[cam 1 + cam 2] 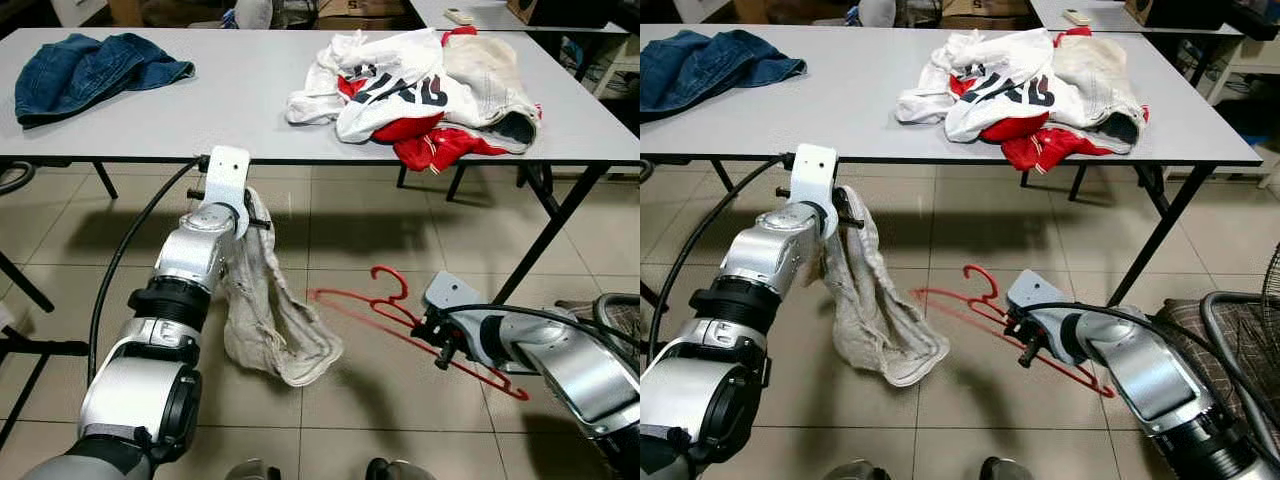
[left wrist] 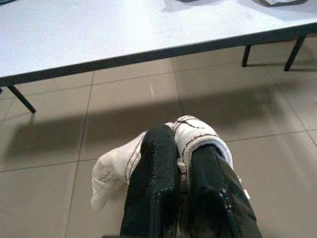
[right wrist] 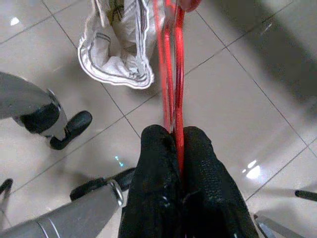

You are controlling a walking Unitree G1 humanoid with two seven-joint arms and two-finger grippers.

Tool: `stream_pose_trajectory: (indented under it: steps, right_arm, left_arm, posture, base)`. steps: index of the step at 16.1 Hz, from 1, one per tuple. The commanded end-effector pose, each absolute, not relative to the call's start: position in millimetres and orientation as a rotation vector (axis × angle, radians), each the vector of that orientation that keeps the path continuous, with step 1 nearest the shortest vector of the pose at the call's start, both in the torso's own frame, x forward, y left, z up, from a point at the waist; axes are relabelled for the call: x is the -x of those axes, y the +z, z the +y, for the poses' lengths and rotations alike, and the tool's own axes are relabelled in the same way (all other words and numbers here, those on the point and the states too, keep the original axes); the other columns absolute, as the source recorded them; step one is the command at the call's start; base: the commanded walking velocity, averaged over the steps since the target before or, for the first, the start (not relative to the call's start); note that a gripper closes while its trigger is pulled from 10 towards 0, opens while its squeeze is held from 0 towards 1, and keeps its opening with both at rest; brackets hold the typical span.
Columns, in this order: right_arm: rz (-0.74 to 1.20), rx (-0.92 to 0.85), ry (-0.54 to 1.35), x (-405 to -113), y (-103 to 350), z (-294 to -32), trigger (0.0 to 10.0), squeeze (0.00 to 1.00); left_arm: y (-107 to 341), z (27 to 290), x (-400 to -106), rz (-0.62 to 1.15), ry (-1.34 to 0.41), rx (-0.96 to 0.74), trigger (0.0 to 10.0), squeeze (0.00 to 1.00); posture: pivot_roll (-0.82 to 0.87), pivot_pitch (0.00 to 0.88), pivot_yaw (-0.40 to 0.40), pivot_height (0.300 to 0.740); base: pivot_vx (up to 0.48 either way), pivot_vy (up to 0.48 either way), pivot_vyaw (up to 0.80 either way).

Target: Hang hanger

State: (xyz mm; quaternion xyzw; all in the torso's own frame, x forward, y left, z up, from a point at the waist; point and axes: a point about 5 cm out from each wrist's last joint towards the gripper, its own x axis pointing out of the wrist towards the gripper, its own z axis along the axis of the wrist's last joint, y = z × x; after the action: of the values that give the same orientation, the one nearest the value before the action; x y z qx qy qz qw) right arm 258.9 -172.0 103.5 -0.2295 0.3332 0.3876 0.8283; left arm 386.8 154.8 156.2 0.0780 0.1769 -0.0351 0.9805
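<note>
Left eye view: grey table (image 1: 250, 120) carries heaped clothes (image 1: 420, 85). Left gripper (image 2: 183, 163) is clamped on a hanging white garment (image 1: 265, 320). Right gripper (image 3: 177, 144) pinches the thin red hanger (image 1: 400, 325), held tilted above the tiled floor.

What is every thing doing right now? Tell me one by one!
Left hand: shut, pinching the white garment.
White garment: hanging limp from the left hand, above the floor.
Right hand: shut on the red hanger.
Red hanger: held up off the floor, nothing on it.
Denim garment: crumpled on the table.
Clothes pile: heaped on the table.
Table: standing.
</note>
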Motion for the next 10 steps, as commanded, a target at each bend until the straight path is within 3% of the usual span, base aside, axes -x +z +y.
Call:
stream_pose_trajectory:
  steps: [1, 3, 10]
  right_arm:
    - [0.666, 0.473, 0.828, -264, 108, -170, 10.0, 0.00]
    - [0.647, 0.402, 0.871, -264, 109, -158, 10.0, 0.00]
    - [0.578, 0.399, 0.956, -259, 124, -156, 10.0, 0.00]
  left_arm:
    - [175, 147, -392, 0.298, -0.102, -0.151, 10.0, 0.00]
    - [176, 145, -392, 0.301, -0.109, -0.149, 10.0, 0.00]
    - [175, 148, -392, 0.309, -0.101, -0.181, 10.0, 0.00]
  posture:
    - [-0.13, 0.060, 0.030, 0.740]
    - [-0.12, 0.068, 0.031, 0.740]
    - [-0.11, 0.070, 0.039, 0.740]
  base:
    - [0.000, 0.000, 0.00]
    - [0.000, 0.000, 0.00]
    - [0.000, 0.000, 0.00]
